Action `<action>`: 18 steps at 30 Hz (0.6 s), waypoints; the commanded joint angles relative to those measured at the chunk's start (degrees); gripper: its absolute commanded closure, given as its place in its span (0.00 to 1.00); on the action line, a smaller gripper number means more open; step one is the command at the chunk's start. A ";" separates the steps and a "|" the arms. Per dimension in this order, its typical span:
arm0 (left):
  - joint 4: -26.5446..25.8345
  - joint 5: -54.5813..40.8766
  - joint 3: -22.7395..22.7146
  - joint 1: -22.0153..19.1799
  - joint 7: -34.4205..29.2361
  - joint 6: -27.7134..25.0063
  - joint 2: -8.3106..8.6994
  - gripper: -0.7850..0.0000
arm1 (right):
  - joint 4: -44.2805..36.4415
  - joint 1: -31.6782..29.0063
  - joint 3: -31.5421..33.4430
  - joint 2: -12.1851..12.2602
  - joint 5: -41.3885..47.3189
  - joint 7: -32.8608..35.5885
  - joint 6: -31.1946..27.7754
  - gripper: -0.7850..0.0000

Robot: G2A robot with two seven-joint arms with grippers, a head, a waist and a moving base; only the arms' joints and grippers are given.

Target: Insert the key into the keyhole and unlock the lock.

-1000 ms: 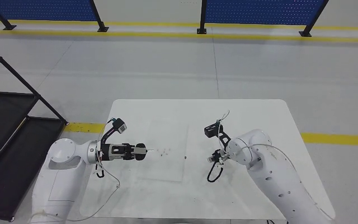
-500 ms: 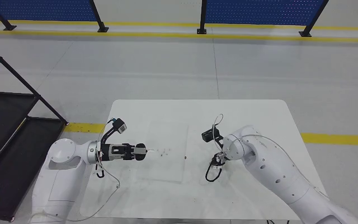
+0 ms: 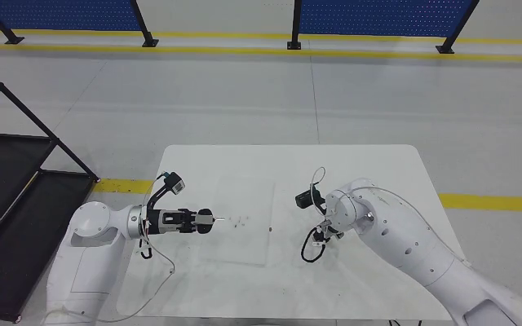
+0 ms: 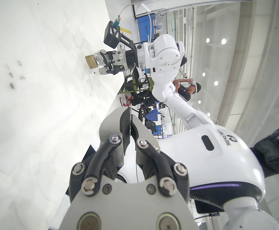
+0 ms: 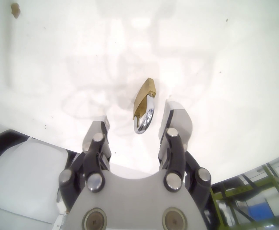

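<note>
A brass padlock with a chrome shackle lies on the white table, right of centre. My right gripper stands open around it, one finger on each side, neither pad touching. From the left wrist view the padlock sits at the tips of that right gripper. My left gripper is shut on the key, a thin metal blade edge-on between the pads. In the top view the left gripper hovers left of centre, and the key tip points toward the right gripper.
Small dark specks lie on the table between the two grippers. A faint rectangular mat covers the table's middle. A black rack stands beyond the left edge. A small brown bit rests farther off on the table.
The right arm's forearm and elbow have swung out to the right while its gripper stayed over the padlock. The left arm with the key has not moved.
</note>
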 commanded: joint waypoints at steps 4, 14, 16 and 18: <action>0.00 0.00 0.00 0.00 0.00 0.00 0.00 1.00 | 0.05 -0.11 0.14 -0.20 0.11 -0.88 -0.08 0.55; 0.00 0.00 0.00 0.00 0.00 0.00 0.00 1.00 | 2.00 -0.79 0.13 -1.03 -0.19 -3.07 0.22 0.70; 0.00 0.00 0.00 0.00 0.00 0.00 0.00 1.00 | 2.38 -0.75 0.29 -1.20 0.12 -2.95 0.52 1.00; 0.00 0.00 0.00 0.00 0.00 0.00 0.00 1.00 | 2.49 -0.74 0.68 -1.23 0.11 -2.79 0.94 1.00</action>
